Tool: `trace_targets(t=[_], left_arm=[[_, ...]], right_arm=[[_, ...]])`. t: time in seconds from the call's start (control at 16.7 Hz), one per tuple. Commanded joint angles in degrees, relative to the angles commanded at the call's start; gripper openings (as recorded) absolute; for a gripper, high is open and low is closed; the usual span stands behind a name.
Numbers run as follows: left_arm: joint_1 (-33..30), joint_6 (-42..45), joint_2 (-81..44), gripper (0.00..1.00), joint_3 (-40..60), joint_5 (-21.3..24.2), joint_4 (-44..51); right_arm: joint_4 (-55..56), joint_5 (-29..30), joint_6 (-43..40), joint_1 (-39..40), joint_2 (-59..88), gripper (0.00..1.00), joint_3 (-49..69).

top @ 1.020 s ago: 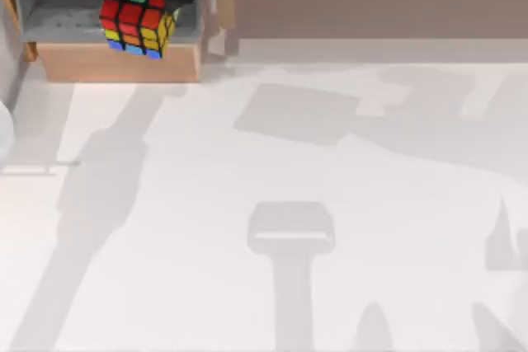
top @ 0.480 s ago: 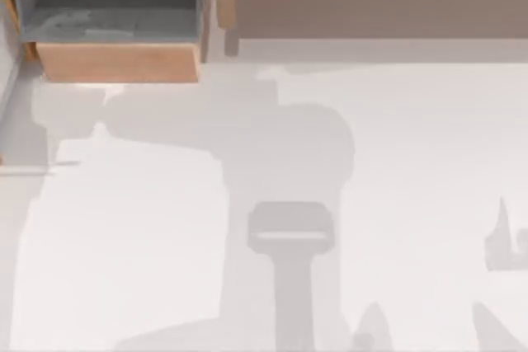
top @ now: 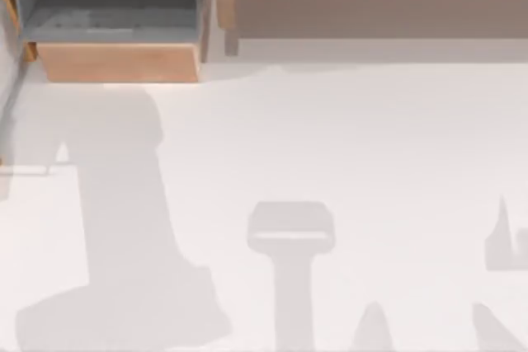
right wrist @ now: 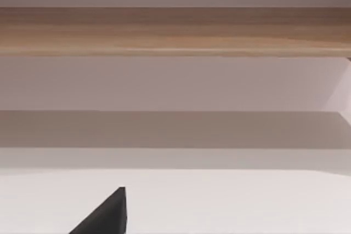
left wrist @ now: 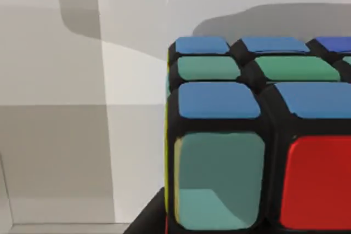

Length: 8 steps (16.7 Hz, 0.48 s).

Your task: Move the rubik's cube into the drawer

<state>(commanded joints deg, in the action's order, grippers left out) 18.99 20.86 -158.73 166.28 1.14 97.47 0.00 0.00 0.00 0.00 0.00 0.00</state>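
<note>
One cube [left wrist: 258, 135] sits hard up against my left wrist camera, off to the right and partly out of frame, blue and green stickers on the face turned up and a pale green and a red one on the face toward me. A dark sliver at its lower edge is, I judge, part of the left gripper [left wrist: 147, 218]. I cannot tell whether that gripper is clamped on the cube or has let go. Behind the cube are pale flat surfaces, and I cannot tell if they are the table or a wall. From above, across the white table [top: 371, 138], the drawer [top: 115, 62] stands open at the far left corner, grey floor bare where I can see it. It lies on my left arm's side. The right gripper [right wrist: 104, 216] idles facing the long shelf [top: 371, 6], its state unclear.
</note>
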Motion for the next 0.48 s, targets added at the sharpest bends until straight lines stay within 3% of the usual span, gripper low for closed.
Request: trace_targets(t=[0.3, 0.48], left_arm=[[0.0, 0.0, 0.0, 0.0, 0.0, 0.0, 0.0], [0.0, 0.0, 0.0, 0.23, 0.0, 0.0, 0.0]], right_arm=[[0.0, 0.0, 0.0, 0.0, 0.0, 1.0, 0.0], [0.0, 0.0, 0.0, 0.0, 0.0, 1.0, 0.0]])
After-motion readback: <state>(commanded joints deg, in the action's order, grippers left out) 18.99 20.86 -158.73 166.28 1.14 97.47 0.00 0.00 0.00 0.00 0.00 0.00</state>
